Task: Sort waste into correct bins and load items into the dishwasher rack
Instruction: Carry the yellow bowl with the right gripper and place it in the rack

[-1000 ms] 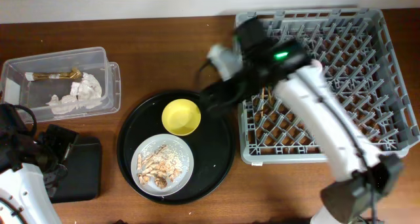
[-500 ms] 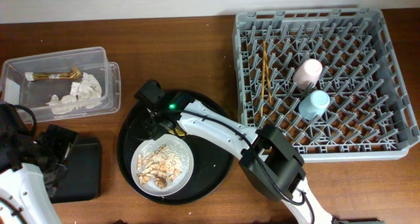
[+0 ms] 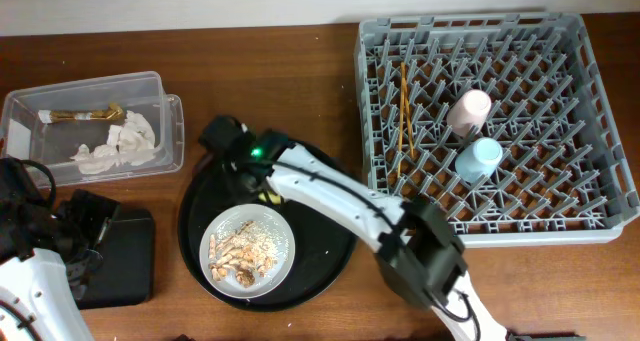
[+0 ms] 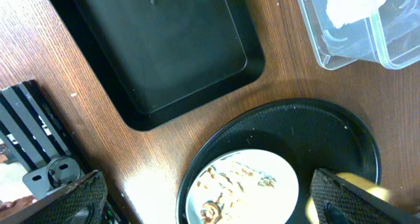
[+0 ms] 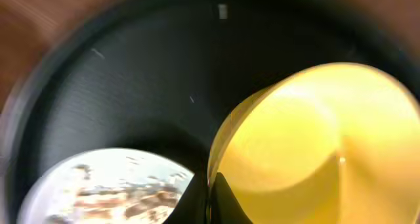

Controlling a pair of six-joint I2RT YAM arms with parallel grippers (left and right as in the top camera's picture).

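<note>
L gripper [image 4: 207, 201] unchanged: jaws wide, lower left of the overhead view by the shallow black tray [image 4: 164, 46]. R gripper [image 5: 210, 194] was at the dishwasher rack [image 3: 590, 71] edge a sec ago, jaws wide. It's now centre frame, pinched on the yellow bowl [image 5: 308, 145] rim. Bowl is over the round black tray [image 3: 325, 246], just above the plate [image 3: 283, 243].

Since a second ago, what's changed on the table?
The right gripper swung from the dishwasher rack to the round black tray and closed on the yellow bowl at its rim. The plate, pink cup, light-blue cup, chopsticks and clear tub stayed put.
</note>
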